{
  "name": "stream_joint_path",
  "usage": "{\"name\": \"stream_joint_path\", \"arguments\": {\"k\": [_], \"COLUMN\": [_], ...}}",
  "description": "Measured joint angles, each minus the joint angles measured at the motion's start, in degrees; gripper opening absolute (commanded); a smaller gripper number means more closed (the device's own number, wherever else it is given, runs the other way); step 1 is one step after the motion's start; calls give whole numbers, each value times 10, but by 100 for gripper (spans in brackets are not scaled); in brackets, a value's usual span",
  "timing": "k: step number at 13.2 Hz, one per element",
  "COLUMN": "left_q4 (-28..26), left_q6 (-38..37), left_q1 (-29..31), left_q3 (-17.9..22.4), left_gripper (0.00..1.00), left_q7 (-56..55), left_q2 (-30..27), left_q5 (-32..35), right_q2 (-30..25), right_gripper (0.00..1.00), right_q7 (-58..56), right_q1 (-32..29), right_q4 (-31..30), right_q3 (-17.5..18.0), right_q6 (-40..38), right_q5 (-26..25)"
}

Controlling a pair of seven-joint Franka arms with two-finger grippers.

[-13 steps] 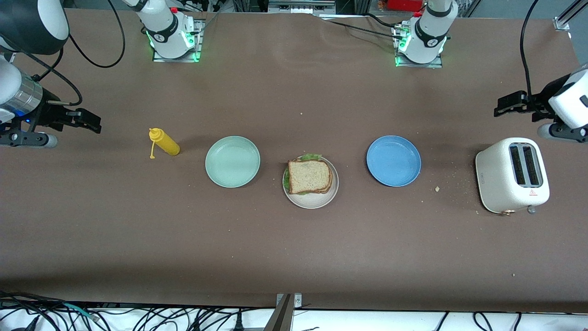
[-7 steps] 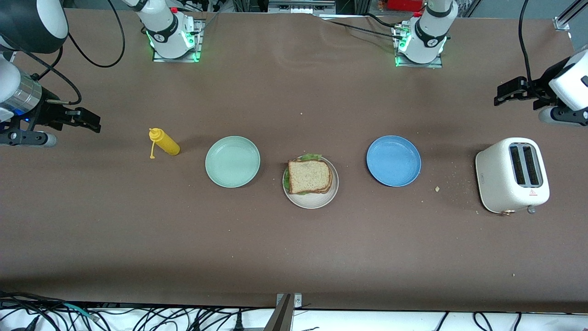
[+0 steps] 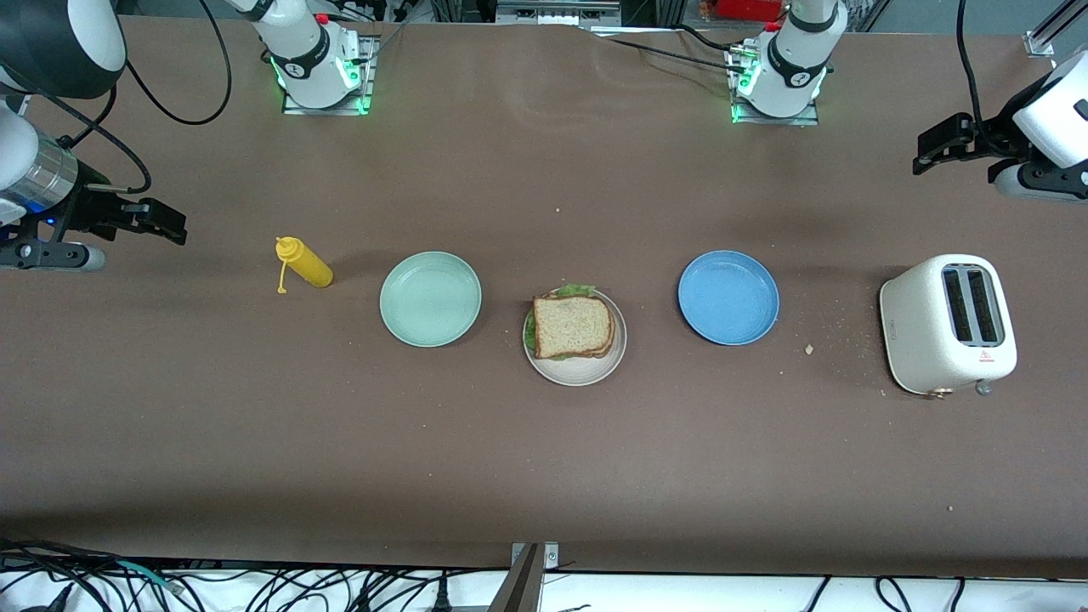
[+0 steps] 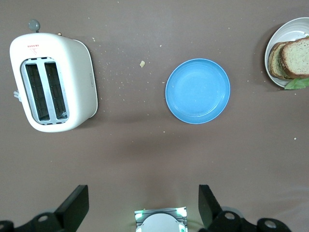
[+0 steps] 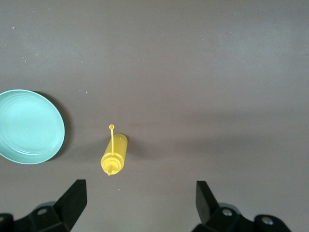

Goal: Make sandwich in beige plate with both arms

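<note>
The sandwich [image 3: 572, 326] lies on the beige plate [image 3: 578, 371] in the middle of the table: brown bread on top, green lettuce poking out at its edges. Part of it shows in the left wrist view as bread slices [image 4: 289, 58] on the plate [image 4: 282, 34]. My left gripper [image 3: 935, 144] hangs open and empty over the table at the left arm's end, above and away from the toaster. My right gripper [image 3: 157, 223] hangs open and empty over the right arm's end of the table, apart from the yellow bottle. Both grippers' fingers stand wide in the wrist views [image 4: 142, 212] [image 5: 140, 205].
A mint-green plate [image 3: 430, 298] and a blue plate [image 3: 728, 297] flank the beige plate, both bare. A yellow squeeze bottle [image 3: 304, 263] lies on its side toward the right arm's end. A white toaster [image 3: 948, 324] stands toward the left arm's end, crumbs beside it.
The left gripper has drawn upward and toward my side of the table, away from the toaster. The right gripper has barely shifted. The sandwich and plates have not moved.
</note>
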Motion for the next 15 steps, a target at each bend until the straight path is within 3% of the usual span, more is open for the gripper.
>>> {"name": "stream_joint_path", "arguments": {"k": [15], "left_q4": [1], "left_q6": [15], "left_q1": [0], "left_q3": [-2], "left_gripper": [100], "left_q7": [0], "left_q2": [-11], "left_q5": [0], "right_q2": [0], "right_gripper": [100], "right_q7": [2], "right_q1": [0], "right_q4": [0], "right_q3": [0], "right_q6": [0], "right_q5": [0]}}
